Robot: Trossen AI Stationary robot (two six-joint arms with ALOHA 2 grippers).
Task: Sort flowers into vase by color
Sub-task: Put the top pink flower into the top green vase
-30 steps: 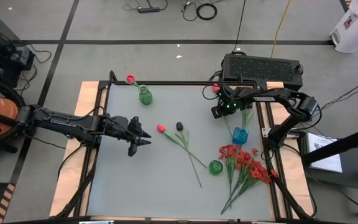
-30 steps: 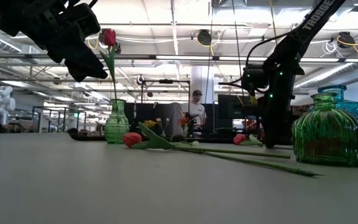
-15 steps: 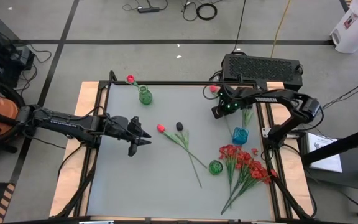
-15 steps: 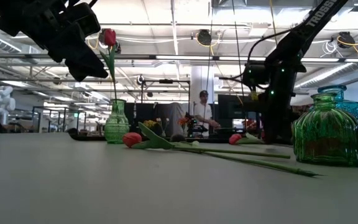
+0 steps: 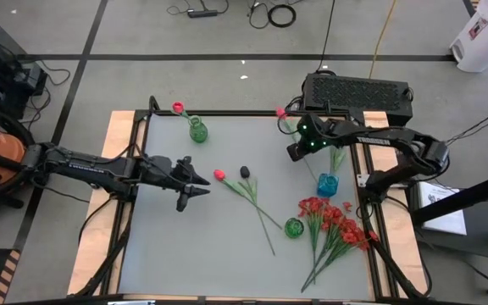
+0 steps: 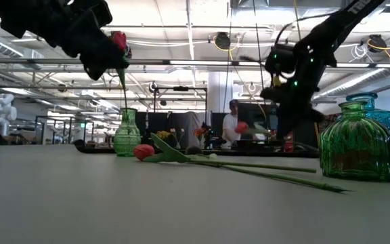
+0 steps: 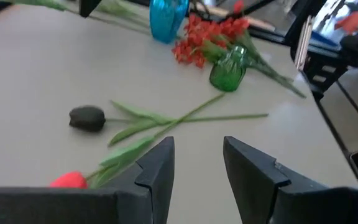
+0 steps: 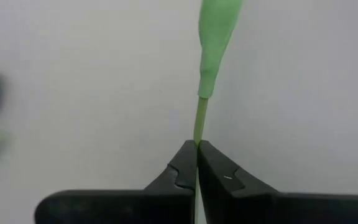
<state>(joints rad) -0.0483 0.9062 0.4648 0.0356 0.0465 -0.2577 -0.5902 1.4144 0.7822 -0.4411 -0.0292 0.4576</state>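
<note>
- Left gripper (image 5: 195, 181) hovers over the table (image 5: 168, 246) with its fingers parted, nothing between them.
- Just beyond it lie a red tulip (image 5: 219, 174) and a black tulip (image 5: 245, 172) (stems crossing).
- Right gripper (image 8: 196, 163), farther back, pinches a green flower stem (image 8: 201, 118), its pink bud (image 5: 281, 112) near the table's rear edge.
</note>
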